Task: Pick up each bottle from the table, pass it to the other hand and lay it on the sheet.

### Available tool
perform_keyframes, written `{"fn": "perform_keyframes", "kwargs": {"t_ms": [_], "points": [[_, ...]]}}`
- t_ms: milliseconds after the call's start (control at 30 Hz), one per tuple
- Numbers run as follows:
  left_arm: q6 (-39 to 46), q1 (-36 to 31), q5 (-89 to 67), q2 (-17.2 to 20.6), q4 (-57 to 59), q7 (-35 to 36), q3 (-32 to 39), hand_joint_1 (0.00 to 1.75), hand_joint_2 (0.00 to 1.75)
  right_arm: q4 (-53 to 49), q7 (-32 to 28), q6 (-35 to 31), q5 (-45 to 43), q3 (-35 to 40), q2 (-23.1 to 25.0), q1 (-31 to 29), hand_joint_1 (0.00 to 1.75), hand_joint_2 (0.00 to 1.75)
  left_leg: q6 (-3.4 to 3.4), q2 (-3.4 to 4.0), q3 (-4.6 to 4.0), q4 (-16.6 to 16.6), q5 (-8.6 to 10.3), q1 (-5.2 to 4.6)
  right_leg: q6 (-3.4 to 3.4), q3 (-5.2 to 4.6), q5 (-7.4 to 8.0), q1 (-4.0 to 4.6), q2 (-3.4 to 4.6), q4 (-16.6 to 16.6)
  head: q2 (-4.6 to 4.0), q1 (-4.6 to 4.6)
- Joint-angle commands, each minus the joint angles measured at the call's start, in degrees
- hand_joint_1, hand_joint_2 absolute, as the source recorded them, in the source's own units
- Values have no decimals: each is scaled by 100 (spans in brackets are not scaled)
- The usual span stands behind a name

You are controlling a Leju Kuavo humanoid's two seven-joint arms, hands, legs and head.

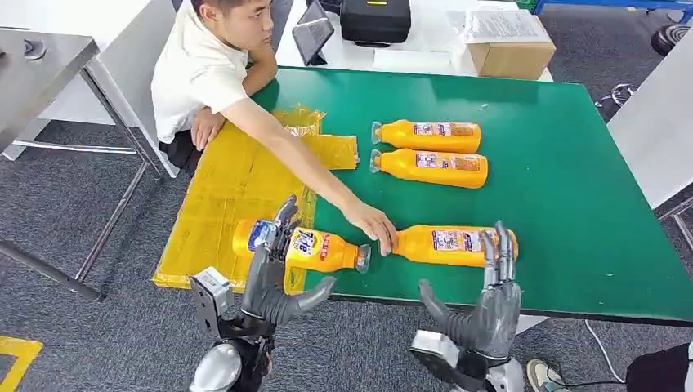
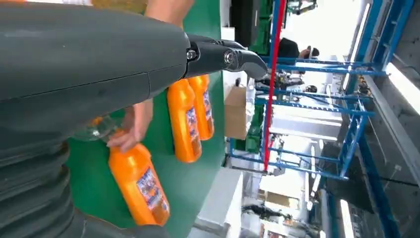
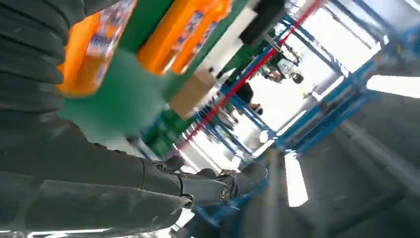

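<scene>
Left hand (image 1: 274, 273) hovers, fingers spread and holding nothing, over the bottle on the sheet (image 1: 298, 247), an orange bottle lying on its side on the edge of the yellow sheet (image 1: 221, 196) at the near left of the green table (image 1: 572, 188). Right hand (image 1: 482, 306), fingers also apart and empty, waits at the table's near edge just before the next bottle (image 1: 453, 243), which lies cap-first toward the sheet. A person's hand (image 1: 372, 224) rests on the cap end of that next bottle. Two further bottles (image 1: 429, 152) lie side by side farther back. That laid bottle looks finished; the next move probably calls for the right hand to close around the bottle before it, once the person's hand is clear.
</scene>
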Motion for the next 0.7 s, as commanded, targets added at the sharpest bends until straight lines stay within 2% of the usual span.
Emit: {"fn": "perform_keyframes", "kwargs": {"t_ms": [33, 100, 200, 300, 467, 500, 700], "points": [[127, 192, -260, 258, 262, -79, -95, 0, 175, 903, 2, -13, 734, -1564, -136, -241, 0, 175, -10, -7, 38, -14, -8, 4, -11, 41, -8, 4, -2, -15, 0, -2], [189, 224, -227, 303, 342, -25, -251, 0, 175, 1422, 2, -13, 933, -1796, -205, -358, 0, 175, -11, -4, 40, -14, -9, 6, -12, 45, -7, 6, 3, -17, 0, 0], [399, 195, -348, 298, 488, -151, -411, 0, 175, 2029, 2, -13, 801, -1690, -593, -576, 0, 175, -10, -5, 41, -21, -6, 8, -11, 47, -2, 9, 3, -28, 0, -2], [517, 27, -455, 260, 531, -225, -459, 0, 175, 2702, 66, -13, 808, -1666, -778, -998, 0, 175, -8, 3, 34, -16, -5, 7, -10, 37, 1, 8, 10, -23, 0, 0], [515, -90, -469, 235, 573, -227, -490, 0, 175, 3100, 230, -13, 873, -1563, -913, -1276, 0, 175, -4, 2, 20, -10, -1, 1, -5, 21, 4, 2, 6, -12, 0, -2], [495, -167, -471, 214, 626, -223, -536, 0, 175, 3430, 304, -13, 821, -1435, -1004, -1435, 0, 175, -4, 2, 16, -8, 0, 3, -5, 18, 5, 4, 4, -12, 0, 2], [494, -198, -469, 194, 652, -217, -549, 0, 175, 3511, 313, -13, 849, -1421, -1024, -1499, 0, 175, -7, 6, 27, -9, -5, 4, -8, 30, 1, 5, 7, -13, 0, -2]]}}
